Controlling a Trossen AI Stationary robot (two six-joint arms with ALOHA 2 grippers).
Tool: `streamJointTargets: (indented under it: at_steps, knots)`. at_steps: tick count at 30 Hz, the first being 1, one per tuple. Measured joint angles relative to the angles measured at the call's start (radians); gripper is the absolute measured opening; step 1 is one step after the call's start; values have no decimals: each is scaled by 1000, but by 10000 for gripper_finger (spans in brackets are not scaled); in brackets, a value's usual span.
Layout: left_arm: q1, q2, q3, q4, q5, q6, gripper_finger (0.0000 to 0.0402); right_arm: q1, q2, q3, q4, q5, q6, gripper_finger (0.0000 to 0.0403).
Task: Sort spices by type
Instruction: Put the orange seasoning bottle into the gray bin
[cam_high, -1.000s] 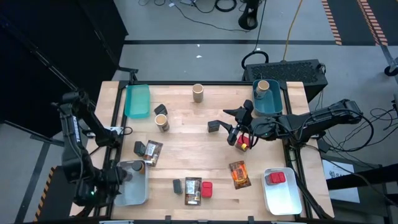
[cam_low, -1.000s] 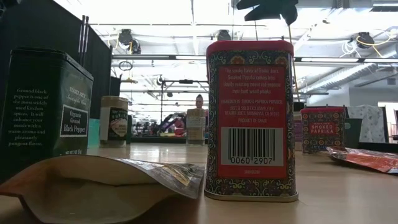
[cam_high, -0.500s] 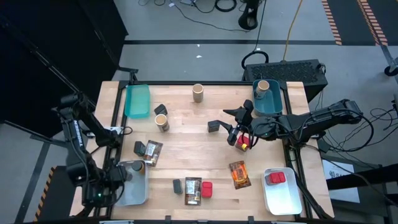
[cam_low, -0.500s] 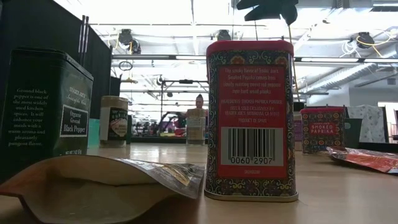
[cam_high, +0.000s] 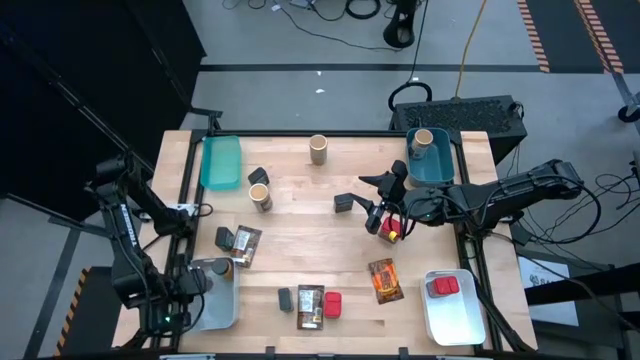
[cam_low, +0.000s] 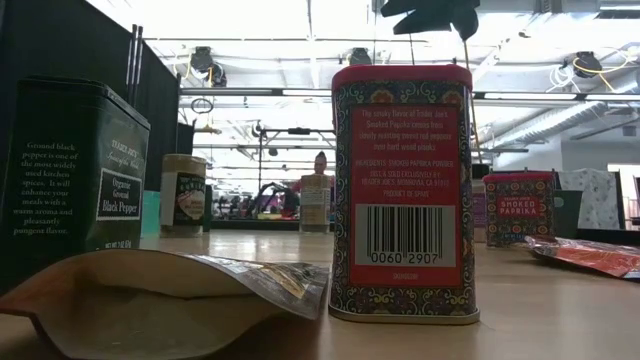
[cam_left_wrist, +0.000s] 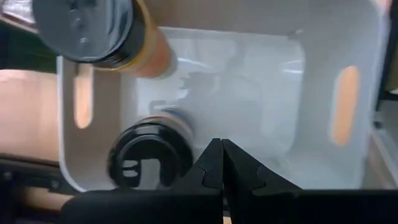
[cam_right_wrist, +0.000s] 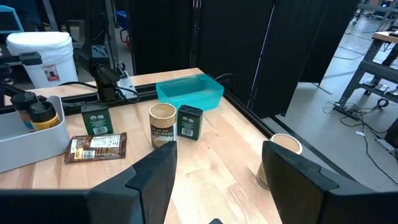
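Observation:
My left gripper (cam_left_wrist: 222, 152) points down, shut, over the white bin (cam_left_wrist: 261, 93) at the table's near left (cam_high: 222, 305), holding nothing. Two dark-capped jars (cam_left_wrist: 149, 155) (cam_left_wrist: 93, 28) stand in that bin. My right gripper (cam_high: 385, 212) hangs open above the table's middle right, over a red tin (cam_high: 388, 229) standing on the wood. Its fingers (cam_right_wrist: 155, 174) have nothing between them. Tan cylinders (cam_high: 318, 149) (cam_high: 260, 197), dark tins (cam_high: 345, 203) (cam_high: 224, 238), printed packets (cam_high: 384, 280) (cam_high: 311, 305) and a red tin (cam_high: 332, 304) are scattered over the table.
A teal bin (cam_high: 220, 162) sits at the far left. Another teal bin (cam_high: 440, 170) at the far right holds a tan cylinder (cam_high: 423, 138). The white bin (cam_high: 455, 320) at the near right holds a red tin (cam_high: 443, 287). Bare wood lies across the table's middle.
My left arm has sunk a little over the near-left white bin, and its gripper has tipped more steeply downward. My right arm and the things on the table have kept still.

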Motion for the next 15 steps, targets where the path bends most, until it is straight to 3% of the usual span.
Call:
streamJointTargets:
  at_steps: [15]
  knots:
    - [4,23,-63,-66,9,-22,1,0,0,0,0,0,0,219]
